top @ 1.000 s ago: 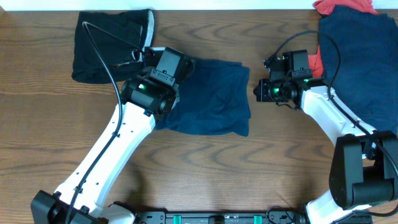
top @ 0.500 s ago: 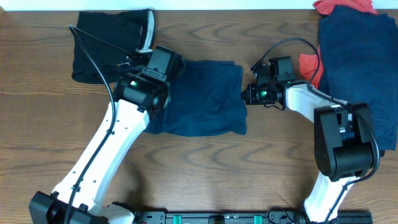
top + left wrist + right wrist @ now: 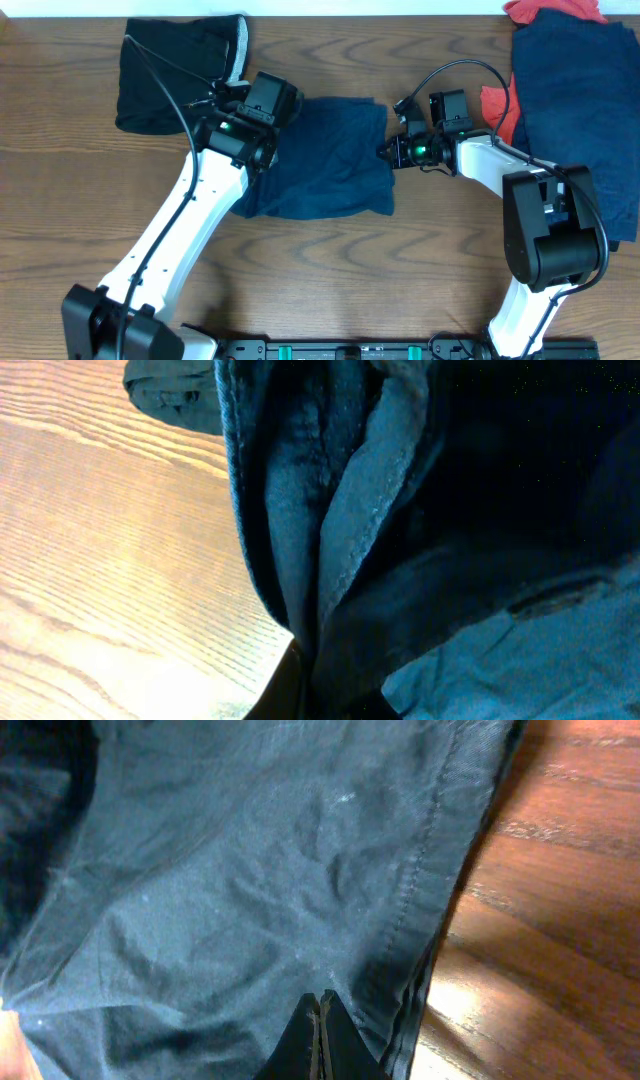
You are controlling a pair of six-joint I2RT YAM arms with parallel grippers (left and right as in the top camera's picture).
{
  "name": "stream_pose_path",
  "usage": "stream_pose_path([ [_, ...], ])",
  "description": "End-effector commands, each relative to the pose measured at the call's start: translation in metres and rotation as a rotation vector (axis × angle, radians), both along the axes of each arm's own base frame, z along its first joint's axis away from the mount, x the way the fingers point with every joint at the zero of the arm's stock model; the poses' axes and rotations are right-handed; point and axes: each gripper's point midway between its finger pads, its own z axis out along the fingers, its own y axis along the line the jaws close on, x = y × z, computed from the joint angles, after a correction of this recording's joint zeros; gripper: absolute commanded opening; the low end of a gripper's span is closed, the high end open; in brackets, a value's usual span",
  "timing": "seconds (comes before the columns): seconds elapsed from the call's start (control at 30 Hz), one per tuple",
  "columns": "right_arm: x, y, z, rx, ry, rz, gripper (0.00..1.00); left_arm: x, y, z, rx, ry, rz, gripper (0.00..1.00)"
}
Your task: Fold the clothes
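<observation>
At table centre, one navy shorts (image 3: 335,165): left pincer (image 3: 304,678) pinching it, right pincer (image 3: 318,1020) pressed together.

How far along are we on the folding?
Done: the black piece looks folded, top left. In hand: the navy shorts in the middle, left pincer gripping bunched fabric, right pincer shut at the hem. Left: the navy pile with red-orange pieces on the right.
</observation>
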Motion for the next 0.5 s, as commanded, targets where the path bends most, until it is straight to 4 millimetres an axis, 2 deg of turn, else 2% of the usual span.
stream_pose_path([
  [0.0, -0.010, 0.006, -0.018, 0.004, 0.032, 0.047, 0.01, 0.008, 0.005, 0.010, 0.015, -0.041, 0.027, 0.06],
  [0.13, -0.017, 0.004, -0.038, -0.005, 0.084, 0.047, 0.01, 0.010, 0.004, 0.011, 0.010, -0.051, 0.027, 0.06],
  [0.3, -0.022, 0.001, -0.054, -0.018, 0.127, 0.035, 0.01, 0.012, 0.000, 0.014, -0.001, -0.060, 0.016, 0.06],
  [0.47, -0.025, -0.002, -0.065, -0.031, 0.159, 0.022, 0.01, 0.017, -0.021, 0.033, -0.015, -0.105, -0.046, 0.06],
])
